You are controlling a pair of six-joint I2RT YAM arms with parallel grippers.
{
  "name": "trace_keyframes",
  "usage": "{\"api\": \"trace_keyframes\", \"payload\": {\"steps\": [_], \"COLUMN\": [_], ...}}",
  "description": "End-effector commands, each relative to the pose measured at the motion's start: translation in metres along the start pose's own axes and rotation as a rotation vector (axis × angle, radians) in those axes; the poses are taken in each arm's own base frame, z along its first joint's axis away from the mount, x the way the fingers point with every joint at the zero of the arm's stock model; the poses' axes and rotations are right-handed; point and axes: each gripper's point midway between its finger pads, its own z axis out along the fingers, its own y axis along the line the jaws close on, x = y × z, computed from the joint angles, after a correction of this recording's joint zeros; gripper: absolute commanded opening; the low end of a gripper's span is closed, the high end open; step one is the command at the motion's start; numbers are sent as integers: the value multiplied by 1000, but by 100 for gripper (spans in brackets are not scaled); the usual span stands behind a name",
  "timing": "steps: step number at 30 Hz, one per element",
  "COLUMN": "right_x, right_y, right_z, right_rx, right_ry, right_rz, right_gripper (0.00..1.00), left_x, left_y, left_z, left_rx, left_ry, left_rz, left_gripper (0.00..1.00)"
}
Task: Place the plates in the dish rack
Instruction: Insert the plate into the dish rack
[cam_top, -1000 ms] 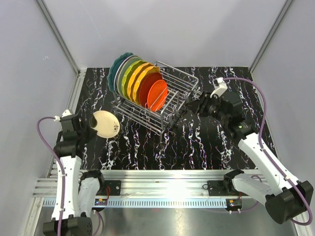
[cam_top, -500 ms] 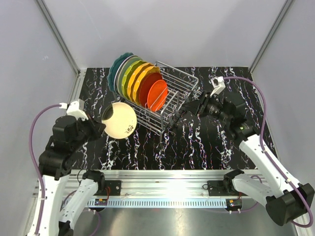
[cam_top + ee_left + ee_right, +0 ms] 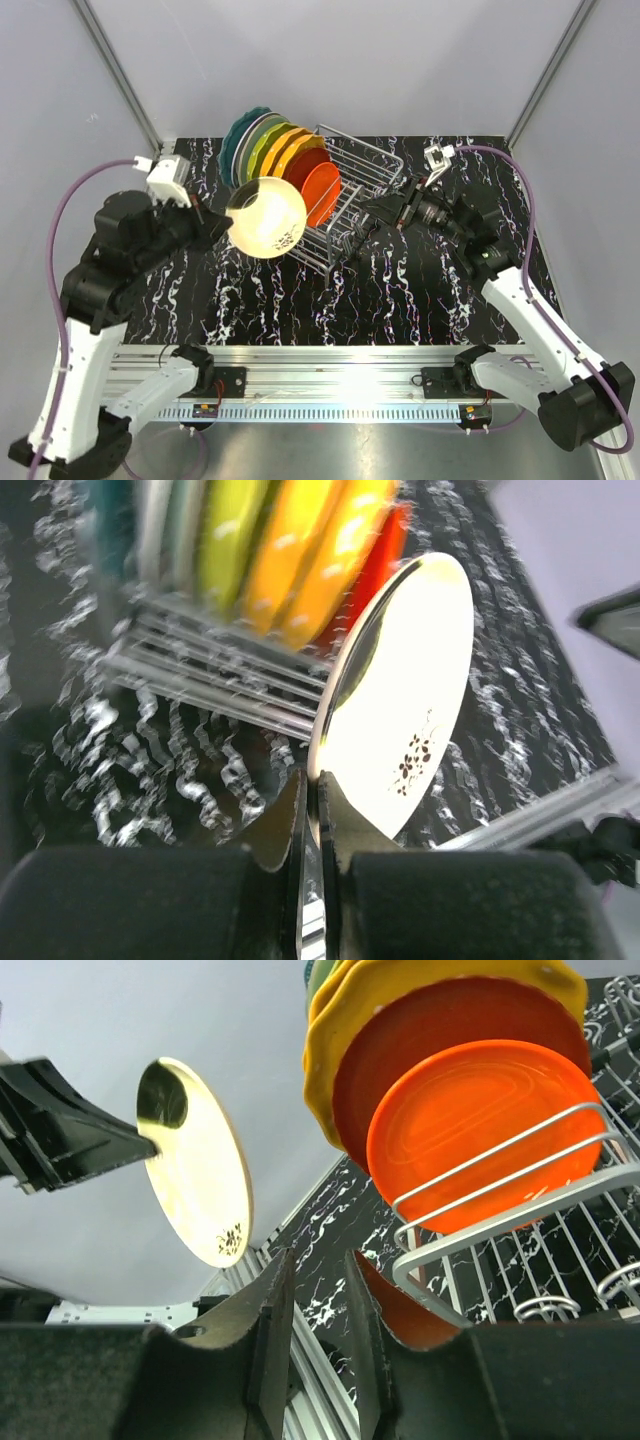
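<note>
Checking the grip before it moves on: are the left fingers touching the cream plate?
Touching. The left wrist view shows both left fingers pinching the lower rim of the cream plate.

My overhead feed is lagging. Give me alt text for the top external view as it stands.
The left gripper holds a cream plate by its rim, raised close to the dish rack, where teal, green, yellow and orange plates stand in a row. The right gripper, jaws apart and empty, is at the rack's right end.

Black white-veined table (image 3: 400, 290), silver wire dish rack (image 3: 370, 175) standing on its far middle
</note>
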Motion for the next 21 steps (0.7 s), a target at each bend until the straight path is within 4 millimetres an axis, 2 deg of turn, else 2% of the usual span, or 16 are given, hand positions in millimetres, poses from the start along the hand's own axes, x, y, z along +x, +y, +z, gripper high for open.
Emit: {"api": "trace_keyframes", "payload": {"steps": [1, 2, 3, 4, 5, 6, 7, 9, 10, 11, 12, 14, 15, 16, 19, 21], "right_x": [-24, -25, -30, -32, -34, -39, -40, -44, -45, -44, -45, -43, -43, -41, -39, -33], "right_y": [38, 44, 49, 50, 53, 53, 53, 49, 45, 41, 35, 19, 10, -3, -48, -61], "right_z": [1, 0, -1, -1, -2, -3, -3, -3, -1, 0, 1, 5, 6, 9, 6, 4], "right_rx": [-127, -145, -157, -156, -158, -147, -140, -114, -93, -74, -48, 17, 55, 111, 334, 384], "right_ry": [-40, -41, -52, -60, -70, -85, -93, -103, -110, -107, -108, -104, -104, -98, -100, -88], "right_rz": [-84, -93, -106, -114, -120, -124, -134, -134, -138, -133, -133, -117, -110, -100, -57, -49], "right_gripper": [34, 34, 34, 34, 33, 33, 33, 33, 34, 33, 33, 33, 33, 34, 39, 40], "left_x": [-55, -59, -73, -68, -70, -81, -76, -88, -82, -88, -85, -87, -95, -93, -99, -103], "left_y": [-47, -55, -66, -79, -87, -96, -103, -112, -117, -123, -127, -133, -129, -133, -124, -123], "left_z": [4, 8, 4, 21, 26, 24, 42, 45, 60, 59, 69, 74, 74, 77, 82, 82], "left_rx": [123, 134, 147, 152, 154, 156, 122, 99, 78, 79, 53, 46, -1, -10, -97, -115], "left_ry": [-127, -125, -152, -116, -115, -142, -120, -144, -119, -135, -129, -138, -167, -164, -182, -197], "left_rz": [49, 56, 62, 101, 123, 139, 185, 202, 234, 243, 266, 284, 290, 302, 312, 312], "left_gripper": [0, 0, 0, 0, 0, 0, 0, 0, 0, 0, 0, 0, 0, 0, 0, 0]}}
